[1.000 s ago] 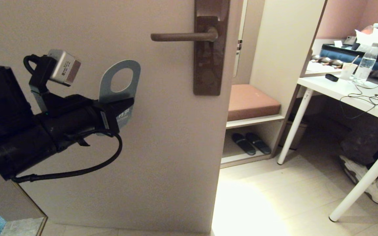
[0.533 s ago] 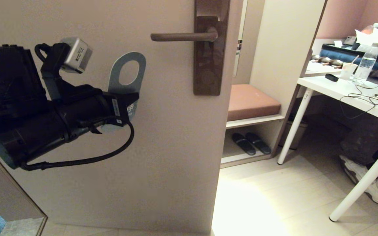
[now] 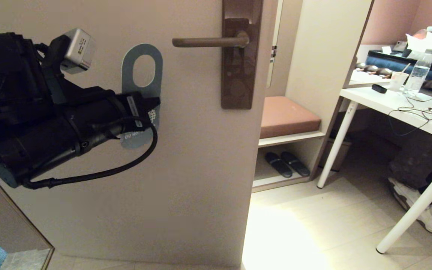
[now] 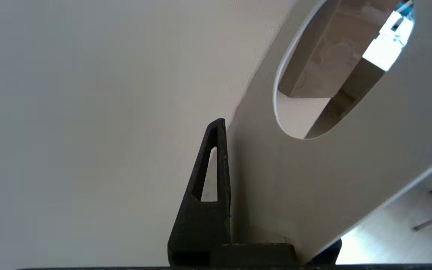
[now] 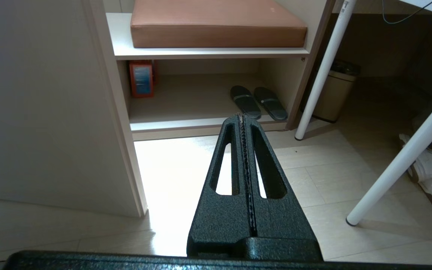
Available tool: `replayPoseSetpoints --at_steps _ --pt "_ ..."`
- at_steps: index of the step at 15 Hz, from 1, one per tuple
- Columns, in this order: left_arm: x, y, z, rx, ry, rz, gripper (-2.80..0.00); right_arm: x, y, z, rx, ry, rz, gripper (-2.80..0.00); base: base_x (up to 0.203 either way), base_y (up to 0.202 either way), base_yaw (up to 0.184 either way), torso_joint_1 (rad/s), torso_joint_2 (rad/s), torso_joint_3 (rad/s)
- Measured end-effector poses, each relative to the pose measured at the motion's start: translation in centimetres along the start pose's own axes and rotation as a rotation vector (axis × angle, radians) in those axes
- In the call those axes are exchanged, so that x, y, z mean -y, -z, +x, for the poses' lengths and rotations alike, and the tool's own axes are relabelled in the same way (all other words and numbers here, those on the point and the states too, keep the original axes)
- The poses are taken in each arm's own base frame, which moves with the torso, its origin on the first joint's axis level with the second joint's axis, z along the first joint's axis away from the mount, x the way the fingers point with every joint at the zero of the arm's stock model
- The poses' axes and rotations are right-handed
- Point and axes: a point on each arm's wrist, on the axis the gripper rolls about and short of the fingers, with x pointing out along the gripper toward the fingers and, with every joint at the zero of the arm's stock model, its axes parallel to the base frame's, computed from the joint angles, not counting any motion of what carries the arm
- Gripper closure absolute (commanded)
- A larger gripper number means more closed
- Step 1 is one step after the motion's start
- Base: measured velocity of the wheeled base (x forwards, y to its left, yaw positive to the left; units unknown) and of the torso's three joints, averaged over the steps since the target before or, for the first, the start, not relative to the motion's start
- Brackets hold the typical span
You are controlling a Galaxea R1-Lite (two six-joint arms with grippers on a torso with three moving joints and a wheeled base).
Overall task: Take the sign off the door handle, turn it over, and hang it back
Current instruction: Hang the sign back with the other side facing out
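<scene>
The door (image 3: 186, 157) fills most of the head view, and the door handle (image 3: 208, 41) juts level from its tall backplate (image 3: 240, 56) with nothing hanging on it. The left gripper (image 3: 146, 116), out in front of the door and below-left of the lever, is clamped on the lower half of the sign (image 3: 141, 88), which stands nearly upright with its oval hole on top, grey-blue printed face toward the head camera and pale face toward the wrist camera. The sign is off the handle and seems to be mid-way to rehanging. To do this well, the robot should line the hole up with the lever's free end, keep the card square to the bar, then slide it along toward the backplate before letting go.

The right gripper (image 5: 244, 123) is parked low, fingers pressed together on nothing.

The open shelf unit (image 5: 216, 123) holds a brown cushion (image 5: 216, 22) on top, a pair of slippers (image 5: 259, 102) and an orange box (image 5: 141, 78) below.
</scene>
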Motion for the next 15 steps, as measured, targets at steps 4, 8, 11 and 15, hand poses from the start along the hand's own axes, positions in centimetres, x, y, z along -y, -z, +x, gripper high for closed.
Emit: replayPoseSetpoints --at_steps 4,8,11,15 --pt "0.8 -0.5 -0.1 -0.016 -0.024 -0.076 0.0 0.0 0.0 0.0 0.0 0.0 0.0 0.0 0.0 0.0 0.0 0.0 0.0 0.0" --pt "1.2 -1.6 0.0 -0.034 -0.025 -0.128 0.0 0.0 0.0 0.0 0.0 0.0 0.0 0.0 0.0 0.0 0.0 0.0 0.0 0.0" --pt "1.5 -2.3 0.2 -0.039 -0.024 -0.15 0.0 0.0 0.0 0.0 0.0 0.0 0.0 0.0 0.0 0.0 0.0 0.0 0.0 0.0" --pt "1.7 -2.4 0.9 -0.04 -0.023 -0.151 0.0 0.0 0.0 0.0 0.0 0.0 0.0 0.0 0.0 0.0 0.0 0.0 0.0 0.0"
